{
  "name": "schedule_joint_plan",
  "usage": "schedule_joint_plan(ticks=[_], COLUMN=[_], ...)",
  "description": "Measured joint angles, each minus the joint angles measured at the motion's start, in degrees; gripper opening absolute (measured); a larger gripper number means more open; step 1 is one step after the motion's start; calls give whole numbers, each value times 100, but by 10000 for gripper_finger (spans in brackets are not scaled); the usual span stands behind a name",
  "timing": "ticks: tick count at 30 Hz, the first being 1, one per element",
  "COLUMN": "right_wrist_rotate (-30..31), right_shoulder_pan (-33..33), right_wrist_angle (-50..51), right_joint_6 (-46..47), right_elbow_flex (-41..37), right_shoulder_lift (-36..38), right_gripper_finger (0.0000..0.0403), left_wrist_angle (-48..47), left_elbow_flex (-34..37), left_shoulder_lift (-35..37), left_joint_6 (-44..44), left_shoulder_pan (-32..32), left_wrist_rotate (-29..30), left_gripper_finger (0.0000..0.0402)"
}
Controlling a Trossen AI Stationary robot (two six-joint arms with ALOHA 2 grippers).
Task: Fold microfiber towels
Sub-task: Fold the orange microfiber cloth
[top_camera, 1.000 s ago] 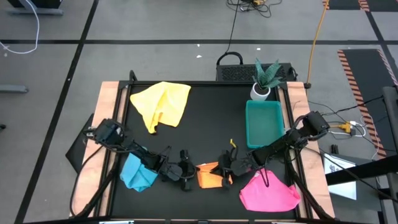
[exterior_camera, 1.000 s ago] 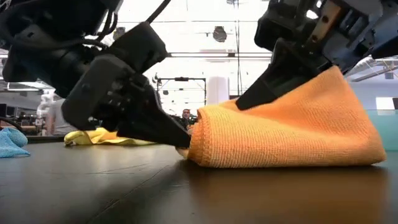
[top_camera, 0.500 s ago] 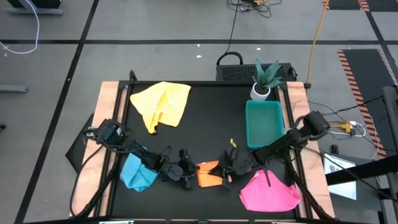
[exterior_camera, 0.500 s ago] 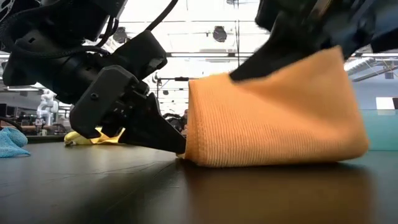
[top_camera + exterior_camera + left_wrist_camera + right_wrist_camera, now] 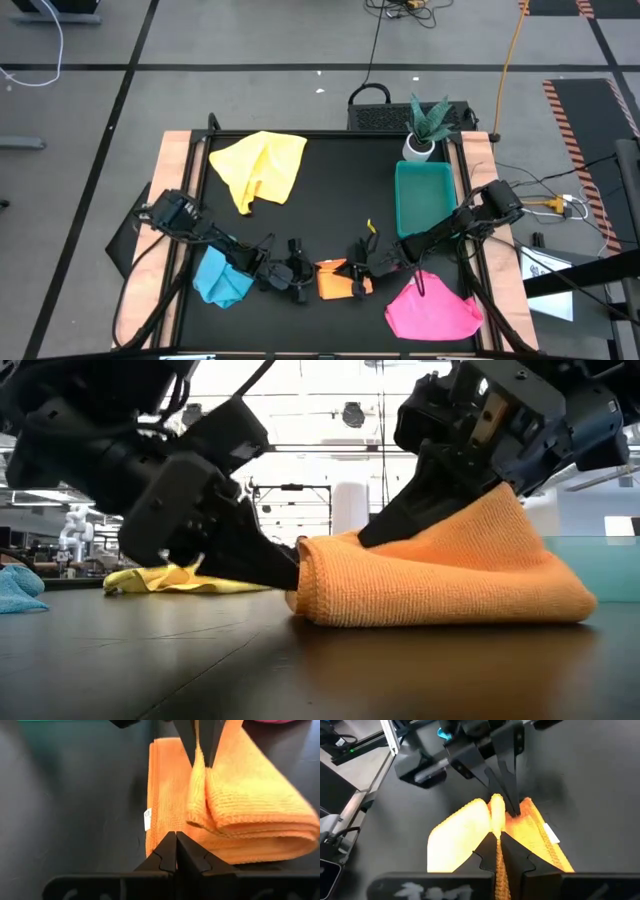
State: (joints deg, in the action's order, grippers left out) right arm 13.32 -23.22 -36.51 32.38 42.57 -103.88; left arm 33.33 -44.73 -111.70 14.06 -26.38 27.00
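While the right gripper (image 5: 362,284) pinches a raised fold of the orange microfiber towel (image 5: 336,282), the left gripper (image 5: 305,282) clamps the towel's near edge flat against the black table (image 5: 340,190).

Both my arms reach low toward table centre. My left gripper (image 5: 303,283) is pinched closed, tips at the table surface. My right gripper (image 5: 357,283) is clamped tight, angled downward.

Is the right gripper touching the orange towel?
Touching. In the right wrist view the right gripper is shut on a raised fold of the orange towel; the low view shows the same pinch.
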Motion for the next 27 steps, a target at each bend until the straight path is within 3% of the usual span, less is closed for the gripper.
schedule_joint_plan(ticks=[6,14,20,27], right_wrist_rotate=[108,123,-166,-153], right_shoulder_pan=[36,76,63,64], right_wrist_angle=[401,301,-433,-461], right_joint_6=[310,196,-129,-302], right_elbow_flex=[2,2,2,2], right_shoulder_lift=[0,0,10,136], right_gripper_finger=[0,0,0,0], left_wrist_angle=[-368,-78,-763,-1593], left_elbow_flex=[-2,-7,-7,-1], left_shoulder_lift=[436,601,601,597], left_joint_6=[108,-4,366,1041], left_shoulder_pan=[-122,-171,-156,-357], left_wrist_rotate=[2,-99,2,19], left_gripper_finger=[4,15,4,13])
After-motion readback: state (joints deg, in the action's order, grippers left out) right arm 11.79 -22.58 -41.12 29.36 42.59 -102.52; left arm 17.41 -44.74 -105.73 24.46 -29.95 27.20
